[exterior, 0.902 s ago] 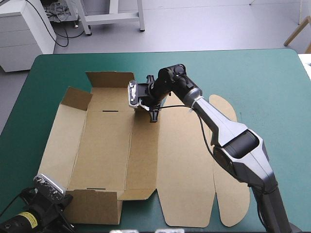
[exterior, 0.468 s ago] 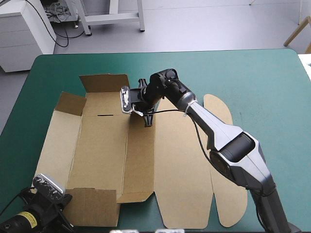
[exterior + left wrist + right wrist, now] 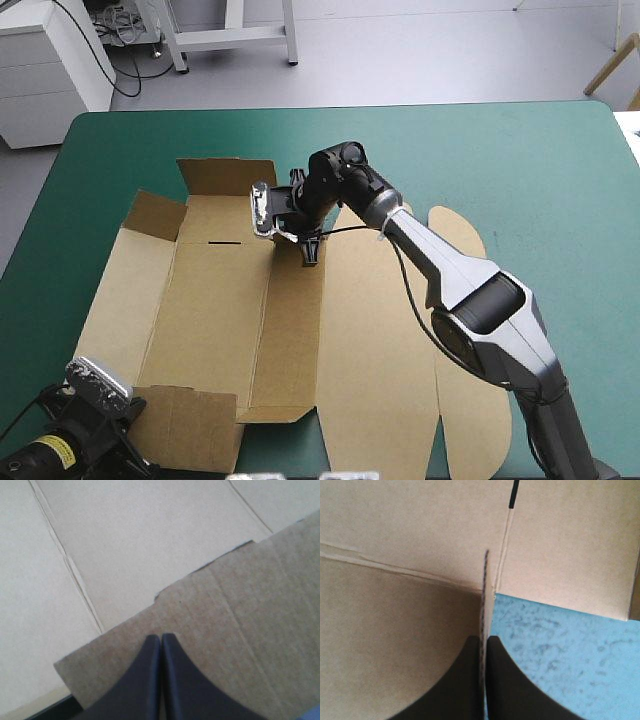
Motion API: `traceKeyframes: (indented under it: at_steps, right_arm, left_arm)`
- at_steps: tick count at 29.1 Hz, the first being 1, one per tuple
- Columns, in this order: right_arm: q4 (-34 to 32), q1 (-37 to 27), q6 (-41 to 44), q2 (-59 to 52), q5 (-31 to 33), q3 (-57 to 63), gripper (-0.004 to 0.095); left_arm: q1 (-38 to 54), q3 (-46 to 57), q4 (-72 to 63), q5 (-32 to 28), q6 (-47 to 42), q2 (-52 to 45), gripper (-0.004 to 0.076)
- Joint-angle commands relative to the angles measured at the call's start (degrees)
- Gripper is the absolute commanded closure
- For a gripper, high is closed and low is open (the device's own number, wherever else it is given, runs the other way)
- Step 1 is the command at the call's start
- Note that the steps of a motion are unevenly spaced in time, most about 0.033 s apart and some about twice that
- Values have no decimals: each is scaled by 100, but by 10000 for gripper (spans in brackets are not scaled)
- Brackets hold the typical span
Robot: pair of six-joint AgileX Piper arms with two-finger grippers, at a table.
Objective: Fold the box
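right fingers gripping box flap edge-on | left fingers closed, facing near flap | surface showing rightward

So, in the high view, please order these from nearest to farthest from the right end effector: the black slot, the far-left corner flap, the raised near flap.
Measured from the right end effector, shut on the box:
1. black slot, just to its left, in the floor panel.
2. far-left corner flap, farther left, raised.
3. near flap, by the table's near edge.
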Motion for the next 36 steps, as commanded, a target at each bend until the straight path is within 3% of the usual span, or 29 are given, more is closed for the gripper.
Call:
traceKeyframes:
  at_steps: [1,4,12,20,23,30,34,36]
  right_arm:
    - [737,124,-217,-353,-97,-124,927]
    - [767,177,-256,-229,-203,-124,928]
    - [730,204,-54,49,-141,-124,927]
    - [710,204,270,37,-141,-124,915]
    - [423,214,483,-28,-160,-124,851]
    - [-10,218,1086,-348,-357,-124,492]
    - [-467,218,1272,-613,-334,-124,472]
    - [-1091,194,1634,-876,-321,-124,477]
  left_arm:
    - [10,-148,-15,-231,-54,95,734]
    - [10,-148,-60,-332,-101,95,734]
    - [10,-272,-167,-1322,-115,95,734]
    - [10,-272,-167,-1280,-115,95,734]
    - [10,-272,-167,-1244,-115,95,734]
    - [10,-302,-174,-1143,-115,95,734]
    - [10,-683,-162,-756,-115,95,734]
    - [10,-1143,-148,-544,-125,159,734]
